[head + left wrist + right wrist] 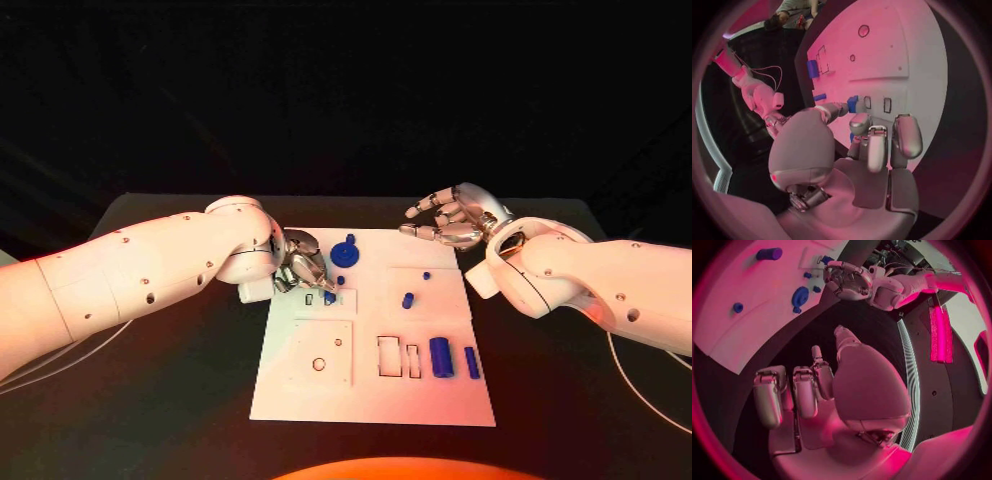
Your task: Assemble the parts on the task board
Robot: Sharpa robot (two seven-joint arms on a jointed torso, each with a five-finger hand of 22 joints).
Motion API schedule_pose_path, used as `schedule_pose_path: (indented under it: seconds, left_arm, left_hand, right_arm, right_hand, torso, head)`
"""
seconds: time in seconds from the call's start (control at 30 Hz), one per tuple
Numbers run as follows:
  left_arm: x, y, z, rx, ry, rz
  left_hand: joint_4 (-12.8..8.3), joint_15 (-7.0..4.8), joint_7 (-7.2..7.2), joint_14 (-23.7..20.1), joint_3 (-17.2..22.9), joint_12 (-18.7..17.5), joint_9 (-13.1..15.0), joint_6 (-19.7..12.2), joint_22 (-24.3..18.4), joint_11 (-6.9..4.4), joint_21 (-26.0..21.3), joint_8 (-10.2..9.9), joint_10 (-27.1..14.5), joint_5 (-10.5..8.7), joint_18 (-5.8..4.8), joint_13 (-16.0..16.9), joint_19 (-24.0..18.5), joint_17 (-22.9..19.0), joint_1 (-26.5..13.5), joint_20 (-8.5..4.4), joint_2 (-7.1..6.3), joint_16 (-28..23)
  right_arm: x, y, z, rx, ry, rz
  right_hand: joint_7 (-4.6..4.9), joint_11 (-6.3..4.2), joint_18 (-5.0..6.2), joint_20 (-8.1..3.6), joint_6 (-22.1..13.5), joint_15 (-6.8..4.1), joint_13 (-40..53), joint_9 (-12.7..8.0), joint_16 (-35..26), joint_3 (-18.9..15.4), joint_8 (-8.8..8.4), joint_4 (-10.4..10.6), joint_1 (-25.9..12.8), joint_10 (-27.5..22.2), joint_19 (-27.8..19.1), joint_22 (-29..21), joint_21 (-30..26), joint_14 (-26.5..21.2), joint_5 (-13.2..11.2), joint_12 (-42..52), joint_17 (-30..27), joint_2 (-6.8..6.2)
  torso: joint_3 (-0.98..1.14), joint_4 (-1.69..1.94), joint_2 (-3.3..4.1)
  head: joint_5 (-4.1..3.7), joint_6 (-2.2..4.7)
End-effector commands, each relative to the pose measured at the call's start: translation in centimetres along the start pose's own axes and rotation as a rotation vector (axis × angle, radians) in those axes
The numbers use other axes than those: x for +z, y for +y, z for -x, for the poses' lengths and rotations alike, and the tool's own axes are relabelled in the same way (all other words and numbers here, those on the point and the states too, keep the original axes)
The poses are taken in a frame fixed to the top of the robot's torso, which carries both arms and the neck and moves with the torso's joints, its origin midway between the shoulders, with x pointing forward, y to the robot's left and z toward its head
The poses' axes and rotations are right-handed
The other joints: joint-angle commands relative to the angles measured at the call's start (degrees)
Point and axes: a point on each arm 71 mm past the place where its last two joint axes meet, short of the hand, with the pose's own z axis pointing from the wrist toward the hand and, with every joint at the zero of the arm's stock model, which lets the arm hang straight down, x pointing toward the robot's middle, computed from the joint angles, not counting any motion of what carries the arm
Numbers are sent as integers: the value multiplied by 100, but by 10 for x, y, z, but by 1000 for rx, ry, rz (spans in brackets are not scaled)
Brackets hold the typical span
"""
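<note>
**Left robot hand seating a small blue part at the slots; right robot hand parked off the far corner**

Near edge of the task board (296,400): bare white plate, nothing loose here. Just beyond it a square inset with a ring-shaped hole (319,365), and to its right two upright rectangular slots (391,356). Beside the slots lie a thick blue cylinder (440,356) and a thinner blue rod (472,362), side by side, apart from each other. Judgement: they are staged next to the openings they belong to and are not yet inserted.

Mid-board: a short blue peg (408,299) and a tiny blue stud (426,274), both loose.

Left robot hand (306,270) is over the board's left side, fingers curled downward, narrow. In the left wrist view a small blue part (852,103) sits at the thumb and fingertips, right beside two small rectangular slots (877,103). It looks pinched, though I cannot tell how firm the contact is. Judgement: the hand is low and close because this piece must be aligned with a tight opening.

Farther on, a blue disc-shaped part (345,252) rests near the far edge, just beyond the left robot hand.

Right robot hand (453,220) hovers off the far right corner above the desk (173,380), fingers loosely curled, holding nothing, probably keeping clear of the left arm's working space.
</note>
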Motion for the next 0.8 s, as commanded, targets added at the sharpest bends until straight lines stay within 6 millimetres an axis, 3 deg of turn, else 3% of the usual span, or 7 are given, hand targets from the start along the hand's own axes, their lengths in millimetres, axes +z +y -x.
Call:
schedule_pose_path:
  seconds: [0.03,0.27,0.57,0.8]
  left_arm:
    - [-2,-3,3,-74,-63,-54]
    - [-9,-2,2,4,-177,-95]
    - [-15,1,-8,88,-268,-102]
    - [-14,7,-17,94,-281,-72]
  left_hand:
    - [-1246,-53,-43,591,1200,27,18,98,16,-5,25,-20,48,86,-103,38,42,1463,-71,-8,6,16]
    - [-1302,-77,-73,588,1209,65,42,182,15,-33,29,-48,118,273,-101,113,44,1453,-112,-30,-46,10]
    - [-1321,-88,-88,580,1210,81,49,223,77,-47,57,-58,152,307,-114,140,84,1425,-117,-39,-69,-6]
    - [-1328,-94,-95,578,1214,93,50,243,84,-54,61,-64,173,321,-115,159,91,1420,-119,-45,-76,-9]
  right_arm:
    - [-1,1,-1,-8,13,10]
    - [-2,0,1,-8,9,8]
    - [-3,-2,2,-9,5,3]
    - [-3,-3,2,-9,6,1]
  right_hand:
    - [-10,-15,-82,24,31,11,601,6,-30,-29,38,-19,-11,2,600,1508,25,577,32,-5,1384,55]
    - [-11,-16,-82,23,34,9,603,7,-30,-32,41,-18,-9,6,600,1508,25,577,40,0,1385,60]
    - [-11,-16,-82,23,34,9,603,7,-30,-32,41,-18,-9,6,600,1508,25,577,40,0,1385,60]
    - [-11,-16,-82,23,34,9,603,7,-30,-32,41,-18,-9,6,600,1508,25,577,40,0,1385,60]
  torso:
    - [-1,5,0]
    - [-1,9,-2]
    - [-3,18,-16]
    - [-3,-2,-13]
  head:
    - [-9,-5]
    - [-10,-21]
    - [20,-71]
    - [49,-86]
